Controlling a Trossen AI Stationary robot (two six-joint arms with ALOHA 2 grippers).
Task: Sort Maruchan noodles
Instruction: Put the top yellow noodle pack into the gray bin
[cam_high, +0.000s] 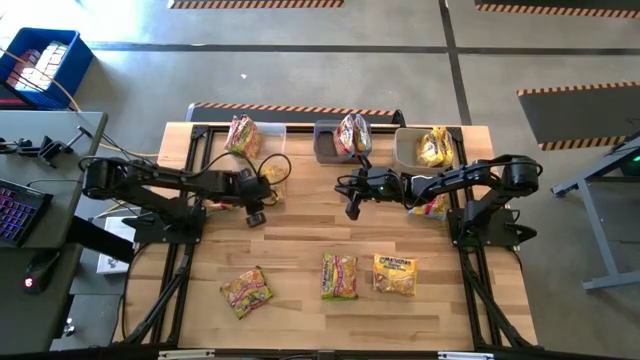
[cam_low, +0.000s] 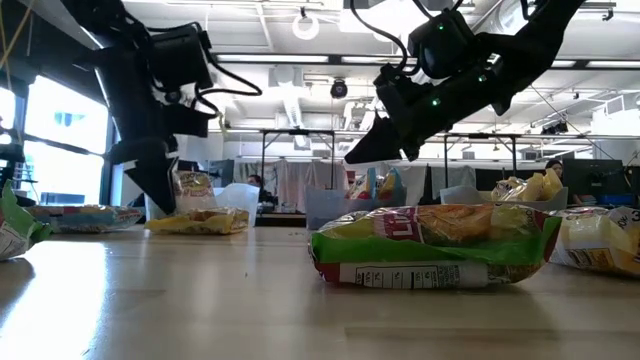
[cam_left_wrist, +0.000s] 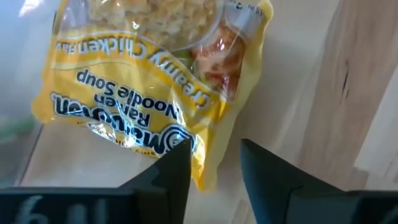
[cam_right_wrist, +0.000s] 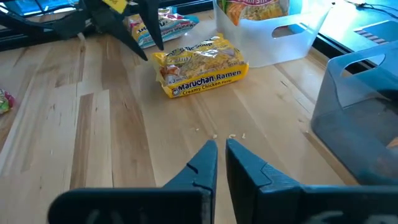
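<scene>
Yellow creamy chicken Maruchan packet (cam_left_wrist: 149, 81) lies on the worktop (cam_high: 300, 240) just ahead of the left end effector (cam_left_wrist: 214, 163), which stands part open and empty, long axis crosswise; the right end effector (cam_right_wrist: 221, 163), nearly shut and empty, is farther.

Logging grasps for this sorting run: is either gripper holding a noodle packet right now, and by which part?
Nothing is held. The left gripper stands open beside a yellow packet; the right gripper is empty.

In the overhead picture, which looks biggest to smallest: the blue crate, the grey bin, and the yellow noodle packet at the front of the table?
1. Blue crate, on the floor off the table, looks largest.
2. Grey bin looks larger than the yellow packet; noodles partly cover the bin.
</scene>
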